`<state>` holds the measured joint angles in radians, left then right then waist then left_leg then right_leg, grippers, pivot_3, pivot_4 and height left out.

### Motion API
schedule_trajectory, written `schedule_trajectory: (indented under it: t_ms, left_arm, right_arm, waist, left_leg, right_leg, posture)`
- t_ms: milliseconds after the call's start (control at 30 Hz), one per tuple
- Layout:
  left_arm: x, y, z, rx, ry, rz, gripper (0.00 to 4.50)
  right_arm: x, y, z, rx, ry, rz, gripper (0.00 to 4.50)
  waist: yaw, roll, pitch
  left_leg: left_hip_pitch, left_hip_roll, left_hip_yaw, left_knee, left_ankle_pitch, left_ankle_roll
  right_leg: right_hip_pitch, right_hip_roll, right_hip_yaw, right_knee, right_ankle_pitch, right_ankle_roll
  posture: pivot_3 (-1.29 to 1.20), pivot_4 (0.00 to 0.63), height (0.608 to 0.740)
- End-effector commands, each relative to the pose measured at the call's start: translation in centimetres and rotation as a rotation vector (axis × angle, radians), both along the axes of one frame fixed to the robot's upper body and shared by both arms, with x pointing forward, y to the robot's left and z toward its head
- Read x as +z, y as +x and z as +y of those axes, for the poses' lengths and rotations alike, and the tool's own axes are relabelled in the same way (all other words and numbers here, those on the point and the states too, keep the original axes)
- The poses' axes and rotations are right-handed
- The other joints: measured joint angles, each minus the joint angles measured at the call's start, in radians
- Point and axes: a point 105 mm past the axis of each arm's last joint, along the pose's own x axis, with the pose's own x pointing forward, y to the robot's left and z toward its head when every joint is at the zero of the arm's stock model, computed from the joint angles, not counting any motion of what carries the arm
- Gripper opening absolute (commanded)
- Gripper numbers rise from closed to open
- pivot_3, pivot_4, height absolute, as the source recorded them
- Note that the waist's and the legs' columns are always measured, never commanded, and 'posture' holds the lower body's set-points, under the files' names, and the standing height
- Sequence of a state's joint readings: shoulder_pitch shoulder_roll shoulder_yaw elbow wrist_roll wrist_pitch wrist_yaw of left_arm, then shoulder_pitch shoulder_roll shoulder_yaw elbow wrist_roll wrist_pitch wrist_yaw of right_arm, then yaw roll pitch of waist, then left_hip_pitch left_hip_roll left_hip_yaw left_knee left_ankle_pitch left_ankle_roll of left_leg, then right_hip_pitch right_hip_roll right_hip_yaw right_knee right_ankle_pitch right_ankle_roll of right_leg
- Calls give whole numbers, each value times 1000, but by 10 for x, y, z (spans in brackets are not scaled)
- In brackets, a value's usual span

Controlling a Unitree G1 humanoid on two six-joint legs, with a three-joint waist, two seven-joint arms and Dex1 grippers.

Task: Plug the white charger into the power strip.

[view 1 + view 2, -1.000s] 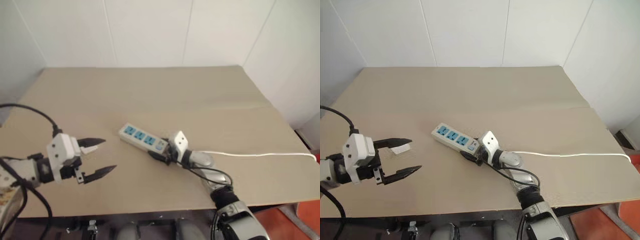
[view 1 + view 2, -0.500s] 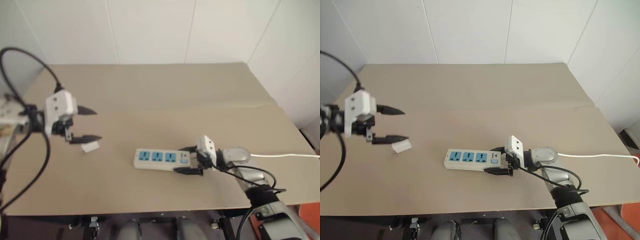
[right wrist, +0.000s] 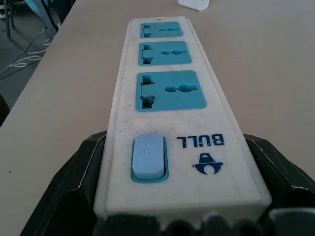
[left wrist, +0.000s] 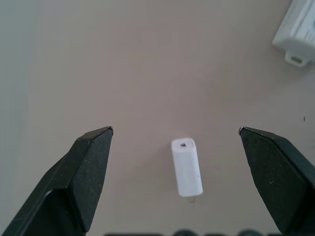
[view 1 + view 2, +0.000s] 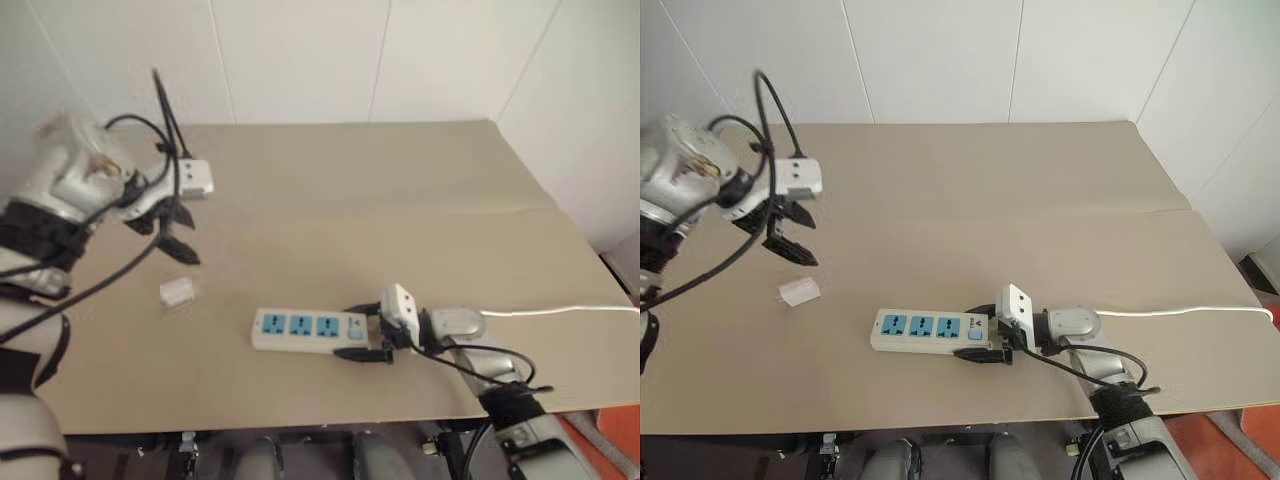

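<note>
tan table (image 5: pixel 420 180), white panelled wall (image 5: pixel 300 60)

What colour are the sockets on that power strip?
Blue, set in the white power strip; the right wrist view shows it best.

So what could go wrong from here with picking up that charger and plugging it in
The white charger lies flat on the table, so the open left hand above it may only nudge it aside. The right hand clamps just the switch end of the power strip, so pressing a plug in could pivot the strip.
</note>
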<state>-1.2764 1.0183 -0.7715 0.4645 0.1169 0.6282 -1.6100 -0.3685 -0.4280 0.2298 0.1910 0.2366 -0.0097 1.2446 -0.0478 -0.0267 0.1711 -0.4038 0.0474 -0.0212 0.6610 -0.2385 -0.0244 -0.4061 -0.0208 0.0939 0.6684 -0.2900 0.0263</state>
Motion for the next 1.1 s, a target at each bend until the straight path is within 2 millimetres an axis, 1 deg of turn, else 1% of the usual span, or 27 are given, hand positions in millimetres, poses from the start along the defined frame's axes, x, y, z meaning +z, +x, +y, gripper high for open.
schedule_trajectory:
  t_ms: [33,100,233,400,467,600,933,1100]
  left_arm:
    - [-12,-7,1,28,60,60,4500]
    - [-20,-9,1,47,85,89,4500]
    - [-30,-7,-5,63,78,105,4500]
    - [-45,2,0,146,125,90,4500]
    - [-48,8,2,173,132,67,4500]
    - [-51,12,6,197,145,64,4500]
    - [-65,11,15,221,171,85,4500]
    - [-77,12,17,224,186,99,4500]
  right_arm:
    - [0,-6,1,0,-6,8,3447]
    - [-1,-8,0,-12,-10,15,3447]
    - [-2,-13,-3,-16,-19,26,3447]
    - [0,-14,-3,-24,-14,33,3447]
    - [-1,-15,-3,-24,-15,37,3447]
    - [-1,-17,-2,-25,-14,43,3447]
    - [0,-18,-3,-34,-14,53,3447]
    - [2,-17,-1,-37,-13,53,3447]
  waist:
    - [1,0,0]
    - [3,0,0]
    - [5,0,0]
    - [5,0,0]
    - [5,0,0]
    - [4,0,0]
    - [5,0,0]
    - [5,0,0]
  left_leg:
    - [0,0,0,0,0,0]
    - [0,0,0,0,0,0]
    - [0,0,-1,1,0,0]
    - [0,-1,-1,1,0,0]
    - [0,-1,-1,1,0,0]
    - [0,-1,-1,2,0,0]
    - [0,-2,-2,3,0,0]
    - [0,-2,-2,3,0,0]
  right_leg:
    - [0,0,0,0,0,0]
    - [0,0,0,0,0,0]
    - [0,0,-1,1,0,0]
    - [0,0,0,2,0,0]
    - [0,0,0,3,0,0]
    - [0,0,0,3,0,0]
    - [0,-1,-1,5,0,0]
    - [0,-1,-1,5,0,0]
  posture:
    - [0,150,740]
    - [0,150,740]
    - [0,150,740]
    - [0,150,740]
    - [0,150,740]
    - [0,150,740]
    - [0,150,740]
    - [0,150,740]
